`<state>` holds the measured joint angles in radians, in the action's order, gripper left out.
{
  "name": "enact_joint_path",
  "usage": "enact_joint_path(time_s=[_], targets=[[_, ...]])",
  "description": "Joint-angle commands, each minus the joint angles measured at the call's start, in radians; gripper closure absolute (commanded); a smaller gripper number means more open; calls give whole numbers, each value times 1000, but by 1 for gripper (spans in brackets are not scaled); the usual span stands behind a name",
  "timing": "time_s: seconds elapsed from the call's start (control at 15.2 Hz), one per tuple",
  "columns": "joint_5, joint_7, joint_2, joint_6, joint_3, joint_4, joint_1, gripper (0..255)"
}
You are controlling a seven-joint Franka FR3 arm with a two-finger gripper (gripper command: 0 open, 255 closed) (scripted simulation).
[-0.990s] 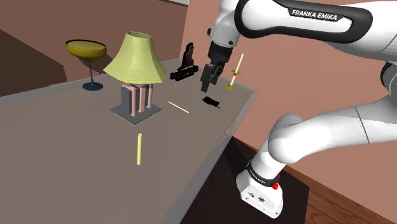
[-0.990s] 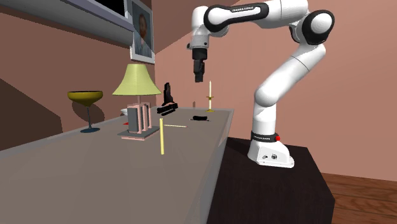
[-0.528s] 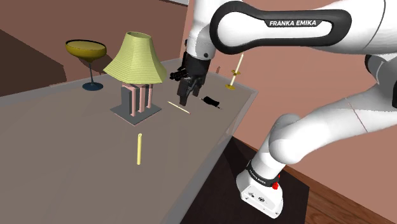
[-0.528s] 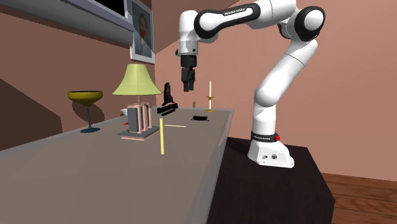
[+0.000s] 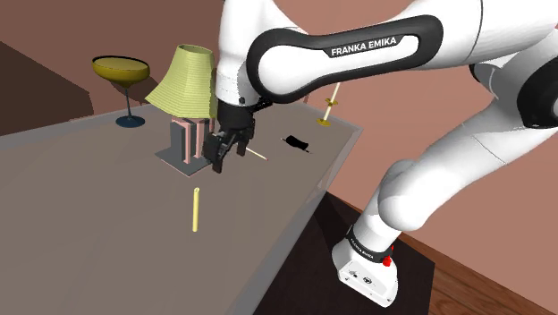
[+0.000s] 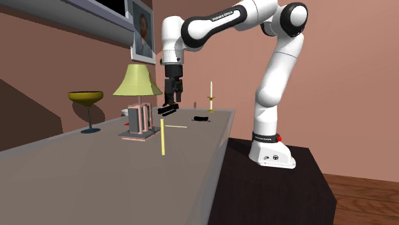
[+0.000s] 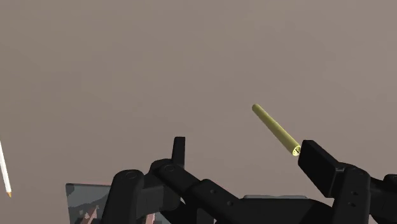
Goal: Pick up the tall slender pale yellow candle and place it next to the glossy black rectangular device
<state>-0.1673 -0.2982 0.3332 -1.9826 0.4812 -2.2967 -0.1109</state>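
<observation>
The gripper (image 5: 217, 161) hangs empty over the table (image 5: 89, 197), its fingers spread apart, just right of the lamp (image 5: 190, 85) base in the shoulder view. The yellow candle (image 5: 196, 208) stands upright nearer the camera, clear of the fingers. A small black device (image 5: 296, 143) lies farther right, near the table's edge.

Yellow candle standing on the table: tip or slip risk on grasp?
Likely tips over if nudged sideways: the yellow candle is a thin round rod standing upright on the table. Probably stiff and light, since it looks straight and slender. Its smooth surface might slip in the gripper.
</observation>
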Motion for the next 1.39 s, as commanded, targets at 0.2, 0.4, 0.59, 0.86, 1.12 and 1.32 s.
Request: enact_joint_path(time_s=[0.2,0.4,0.59,0.86,1.12,1.32], targets=[[59,-129,-182,-62,88,103,-3,0],[100,-189,-265,-82,116,153,-11,0],[110,-197,-283,-123,119,128,-13,0],[128,-211,-314,-184,123,93,-15,0],[128,-211,-314,-184,123,93,-15,0],[128,-211,-314,-184,123,93,-15,0]])
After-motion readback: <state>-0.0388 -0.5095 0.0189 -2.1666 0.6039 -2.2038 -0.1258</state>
